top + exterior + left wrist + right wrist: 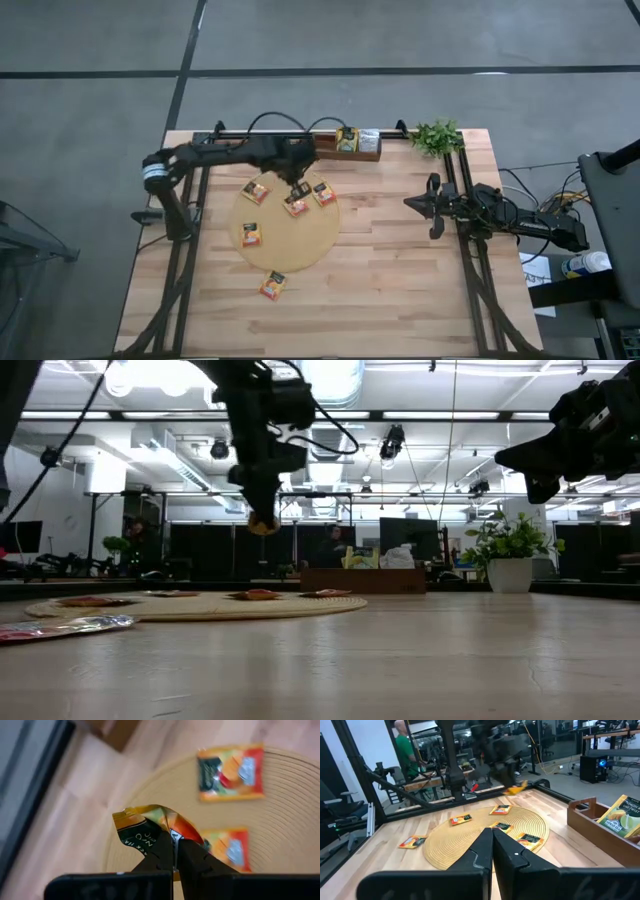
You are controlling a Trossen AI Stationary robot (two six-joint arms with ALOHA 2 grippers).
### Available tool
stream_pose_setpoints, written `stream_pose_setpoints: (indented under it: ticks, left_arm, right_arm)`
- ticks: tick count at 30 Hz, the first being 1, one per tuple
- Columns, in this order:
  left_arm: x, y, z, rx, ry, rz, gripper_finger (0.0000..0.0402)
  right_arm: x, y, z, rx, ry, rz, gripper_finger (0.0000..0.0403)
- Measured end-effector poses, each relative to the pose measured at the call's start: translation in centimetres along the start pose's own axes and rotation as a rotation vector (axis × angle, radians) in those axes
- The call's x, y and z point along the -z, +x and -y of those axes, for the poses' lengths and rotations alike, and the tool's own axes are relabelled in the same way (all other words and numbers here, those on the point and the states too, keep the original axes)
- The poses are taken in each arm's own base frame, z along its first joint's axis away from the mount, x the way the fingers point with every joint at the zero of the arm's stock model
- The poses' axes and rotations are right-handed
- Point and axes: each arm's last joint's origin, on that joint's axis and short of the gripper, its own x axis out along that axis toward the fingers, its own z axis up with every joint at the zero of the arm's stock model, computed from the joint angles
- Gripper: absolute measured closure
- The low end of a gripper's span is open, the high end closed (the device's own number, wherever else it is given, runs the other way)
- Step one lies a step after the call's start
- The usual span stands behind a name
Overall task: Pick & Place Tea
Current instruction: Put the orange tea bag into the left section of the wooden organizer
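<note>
The left gripper (175, 852) is closed on the corner of an orange tea sachet (145, 827), which is crumpled and raised clear of the round woven mat (280, 820). Four further orange sachets lie flat on the mat: three (230, 772) farther off, one (230, 847) just beside the fingers (197, 860). The wooden bench (85, 805) surrounds the mat.

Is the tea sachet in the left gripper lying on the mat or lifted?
Lifted: the left gripper pinches the orange sachet above the round mat.
</note>
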Motion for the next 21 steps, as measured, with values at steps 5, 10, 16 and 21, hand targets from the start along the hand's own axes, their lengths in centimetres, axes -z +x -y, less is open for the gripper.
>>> stream_pose_setpoints:
  ticks: [5,10,16,21]
  left_arm:
    - [-3.4,1.5,-0.7,-0.056,0.145,0.003,0.0397]
    - [-6.6,2.1,-0.7,-0.216,0.346,0.038,0.0397]
    - [-9.8,2.3,-0.8,-0.329,0.486,0.15,0.0397]
    - [-11.1,2.9,-0.9,-0.367,0.535,0.242,0.0397]
  right_arm:
    - [0.0,0.0,0.0,0.0,0.0,0.0,0.0394]
    - [0.0,0.0,0.0,0.0,0.0,0.0,0.0394]
    - [0.0,0.0,0.0,0.0,0.0,0.0,0.0394]
    - [0.0,0.0,0.0,0.0,0.0,0.002,0.0394]
